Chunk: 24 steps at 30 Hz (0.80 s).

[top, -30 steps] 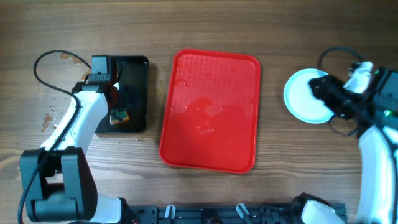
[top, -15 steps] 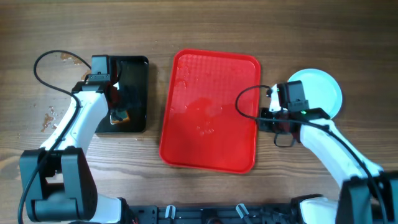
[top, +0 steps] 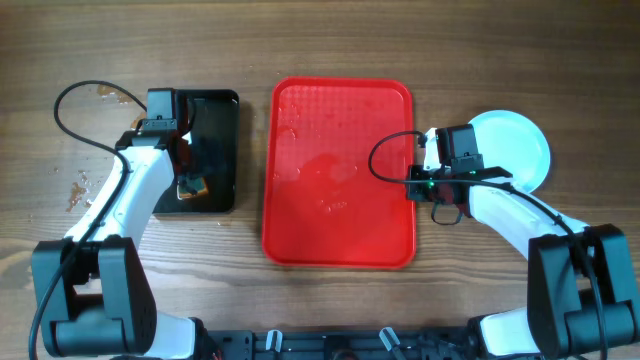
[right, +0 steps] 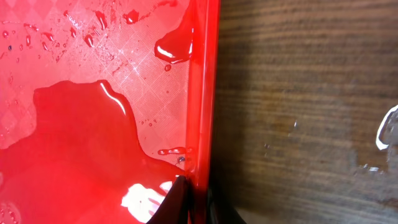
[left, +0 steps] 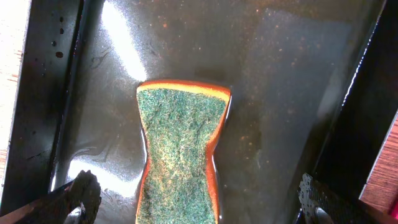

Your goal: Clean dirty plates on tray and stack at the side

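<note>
The red tray (top: 300, 230) lies in the middle of the table, wet with puddles (right: 93, 143) and with no plate on it. My right gripper (top: 417, 186) is shut on the tray's right rim (right: 202, 93), one finger inside the rim and one outside; in the right wrist view the gripper (right: 198, 202) sits at the bottom edge. Pale light-blue plates (top: 518, 148) sit stacked on the wood to the right of the tray; the count cannot be made out. My left gripper (top: 188, 183) hangs open over a green-topped orange sponge (left: 180, 143), its fingertips (left: 84, 193) wide on either side of it.
A black tray (top: 218, 110) with a wet floor holds the sponge at the left. Reddish-brown crumbs and smears (top: 80, 190) lie on the wood left of it. A water streak (right: 387, 127) marks the table right of the red tray.
My right arm swung from the plates to the tray's right rim and shut on it. The tray turned from slightly skewed to square. The left arm has not moved.
</note>
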Motion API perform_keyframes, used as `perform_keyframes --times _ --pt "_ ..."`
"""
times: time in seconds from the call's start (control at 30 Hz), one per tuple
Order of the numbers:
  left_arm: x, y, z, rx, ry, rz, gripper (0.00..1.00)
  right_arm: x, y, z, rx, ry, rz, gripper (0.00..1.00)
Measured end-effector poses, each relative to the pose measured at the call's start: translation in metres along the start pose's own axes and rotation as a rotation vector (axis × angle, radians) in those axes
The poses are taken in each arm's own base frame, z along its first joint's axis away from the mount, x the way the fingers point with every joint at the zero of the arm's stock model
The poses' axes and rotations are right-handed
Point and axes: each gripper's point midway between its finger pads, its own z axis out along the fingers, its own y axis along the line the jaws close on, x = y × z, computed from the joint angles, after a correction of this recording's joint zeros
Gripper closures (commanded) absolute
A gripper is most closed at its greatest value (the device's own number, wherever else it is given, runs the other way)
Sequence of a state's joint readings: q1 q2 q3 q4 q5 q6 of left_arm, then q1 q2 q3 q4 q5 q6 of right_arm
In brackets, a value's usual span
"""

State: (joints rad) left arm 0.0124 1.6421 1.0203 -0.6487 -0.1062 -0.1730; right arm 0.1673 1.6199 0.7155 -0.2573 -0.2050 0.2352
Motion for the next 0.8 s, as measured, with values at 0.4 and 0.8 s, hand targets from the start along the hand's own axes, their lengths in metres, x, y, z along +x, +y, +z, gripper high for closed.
perform_keyframes --times 0.4,0.8 --pt "0.0 0.0 0.0 0.0 0.0 0.0 0.0 0.001 -0.012 -0.012 0.085 0.004 -0.038 0.44" --pt "0.0 0.0 0.0 0.001 -0.001 0.0 0.0 -0.043 0.094 -0.306 -0.287 -0.874 -0.285 0.0"
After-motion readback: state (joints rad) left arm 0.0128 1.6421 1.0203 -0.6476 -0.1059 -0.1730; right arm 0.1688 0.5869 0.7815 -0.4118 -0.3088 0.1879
